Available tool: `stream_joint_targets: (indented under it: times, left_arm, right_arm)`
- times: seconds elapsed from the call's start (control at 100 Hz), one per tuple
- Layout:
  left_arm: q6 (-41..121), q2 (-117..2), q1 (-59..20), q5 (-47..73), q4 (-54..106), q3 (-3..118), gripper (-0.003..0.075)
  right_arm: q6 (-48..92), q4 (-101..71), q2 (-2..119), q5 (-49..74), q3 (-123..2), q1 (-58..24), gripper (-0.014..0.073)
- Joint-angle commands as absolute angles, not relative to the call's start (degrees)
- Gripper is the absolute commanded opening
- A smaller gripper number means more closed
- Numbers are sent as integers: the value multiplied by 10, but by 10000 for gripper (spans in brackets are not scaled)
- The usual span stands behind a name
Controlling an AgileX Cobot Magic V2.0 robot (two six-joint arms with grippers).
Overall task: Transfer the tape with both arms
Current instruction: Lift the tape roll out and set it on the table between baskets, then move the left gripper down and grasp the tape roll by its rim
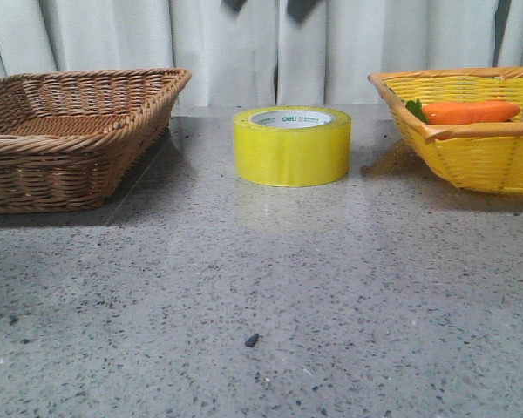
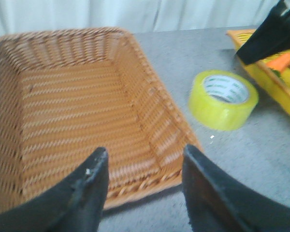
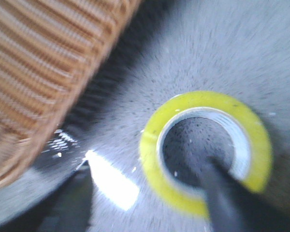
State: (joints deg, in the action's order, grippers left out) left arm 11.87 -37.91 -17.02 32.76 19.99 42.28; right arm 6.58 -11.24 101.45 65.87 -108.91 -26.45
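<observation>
a: right wrist view has me right above the tape [image 3: 205, 152], looking down its hole. my right pincer [image 3: 150, 203] is spread: one finger [image 3: 232, 203] seems to sit over the hollow core, the other outside the wall, nothing pinched now. the picture is blurred, so i can't say whether either finger touches the roll.

b: so which step is that?

a: i judge it the release, already made. the roll lies on the surface [image 1: 261, 296], in the front view at upper centre, with the brown basket [image 1: 70, 131] at its 9 o'clock and the yellow basket [image 1: 471, 139] at its 3 o'clock. the carrot [image 1: 471, 111] lies in the yellow one.

b: and your other arm?

a: my left pincer [image 2: 144, 186] hangs spread and empty over the near edge of the brown basket; from there the tape is well apart, toward 2 o'clock.

b: how does the roll lie?

a: flat on one face, its axis upright, the open core pointing straight up, white inner ring with small print showing. being round, it has no long axis across the surface, so any clock angle suits the grip.

b: what does the next move need?

a: i think: lower until the wall stands between my right fingers, close on that wall, lift straight, then carry it toward 9 o'clock where the left can take it. too little depth and the slick band may slip.
</observation>
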Motion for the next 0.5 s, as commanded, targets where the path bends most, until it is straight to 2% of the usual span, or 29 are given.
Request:
stream_joint_targets:
  times: [0.0,0.05,0.36,0.49]
  left_arm:
    - [134,-426,-195,286,218,486,312]
    - [134,-464,-209,287,218,513,312]
    - [135,-693,-303,287,208,701,312]
    - [135,-787,-328,332,203,798,316]
  right_arm:
    - [71,-118,919,662,-1106,-263,79]
    - [79,-112,883,668,-1098,-263,-79]
    - [81,-55,650,649,-952,-263,-62]
    - [77,-27,565,614,-865,-263,-62]
